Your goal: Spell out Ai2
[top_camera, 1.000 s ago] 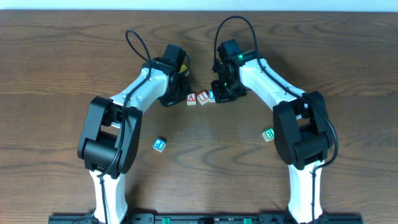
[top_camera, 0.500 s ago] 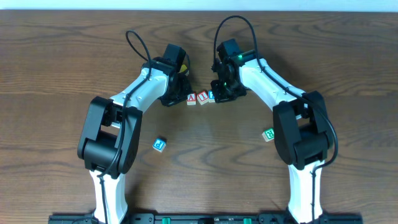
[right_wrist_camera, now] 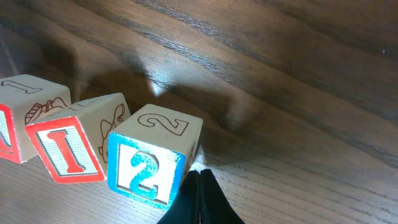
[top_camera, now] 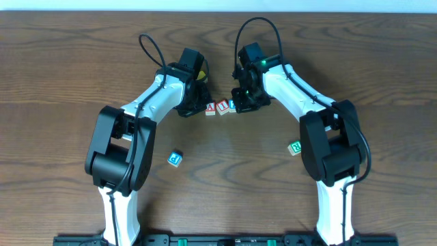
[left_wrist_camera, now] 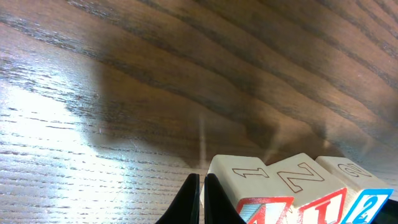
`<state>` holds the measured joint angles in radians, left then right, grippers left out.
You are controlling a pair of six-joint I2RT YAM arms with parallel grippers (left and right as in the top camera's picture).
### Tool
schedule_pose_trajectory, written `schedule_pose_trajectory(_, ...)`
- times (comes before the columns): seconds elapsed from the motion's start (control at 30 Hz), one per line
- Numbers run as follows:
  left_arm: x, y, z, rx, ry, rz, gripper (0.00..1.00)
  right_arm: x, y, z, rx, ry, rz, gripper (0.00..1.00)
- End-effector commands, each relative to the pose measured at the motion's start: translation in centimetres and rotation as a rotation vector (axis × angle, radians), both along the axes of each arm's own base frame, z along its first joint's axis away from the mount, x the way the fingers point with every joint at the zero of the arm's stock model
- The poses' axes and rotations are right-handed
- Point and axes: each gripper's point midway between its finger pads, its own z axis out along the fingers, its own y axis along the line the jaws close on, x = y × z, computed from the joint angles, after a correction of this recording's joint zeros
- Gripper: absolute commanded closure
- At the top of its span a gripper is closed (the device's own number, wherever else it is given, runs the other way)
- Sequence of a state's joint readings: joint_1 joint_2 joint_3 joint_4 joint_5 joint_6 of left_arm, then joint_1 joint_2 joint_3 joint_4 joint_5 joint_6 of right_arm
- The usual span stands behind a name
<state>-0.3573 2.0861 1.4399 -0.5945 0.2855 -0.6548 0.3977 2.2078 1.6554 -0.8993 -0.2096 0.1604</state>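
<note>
Overhead and wrist views. Nearest the arm bases, two spare blocks lie well apart on the wooden tabletop (top_camera: 61,68): a blue block (top_camera: 175,158) on the left side and a green block (top_camera: 295,147) on the right. Farther out, at mid-table, three blocks form a row reading A-I-2. These are the A block (top_camera: 210,107), the I block (top_camera: 222,107), turned slightly against its neighbours, and the 2 block (top_camera: 233,104). The left hand (left_wrist_camera: 200,199), fingers pressed together and grasping nothing, sits just beside the outer edge of the A block. The right hand (right_wrist_camera: 198,198), likewise clenched and empty, sits just beside the outer corner of the 2 block. Whether either hand touches its block cannot be determined.
</note>
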Motion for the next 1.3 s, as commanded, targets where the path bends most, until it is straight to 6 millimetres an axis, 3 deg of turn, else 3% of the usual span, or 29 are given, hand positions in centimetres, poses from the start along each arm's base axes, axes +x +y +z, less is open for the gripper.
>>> schedule_pose_trajectory(0.0,-0.5,-0.1,-1.0,0.002,0.024,-0.010,0.95,-0.3,0.5,-0.2,0.007,0.006,0.012,0.98)
schedule_pose_trajectory(0.43,-0.3,-1.4,-0.7,-0.022,-0.002,-0.033,0.94,-0.7,1.3,-0.1,0.023,0.003,0.068,0.98)
schedule_pose_trajectory(1.27,0.1,-1.3,-0.7,0.001,-0.058,-0.150,0.94,-1.5,1.3,-0.2,0.011,0.036,0.054,0.98)
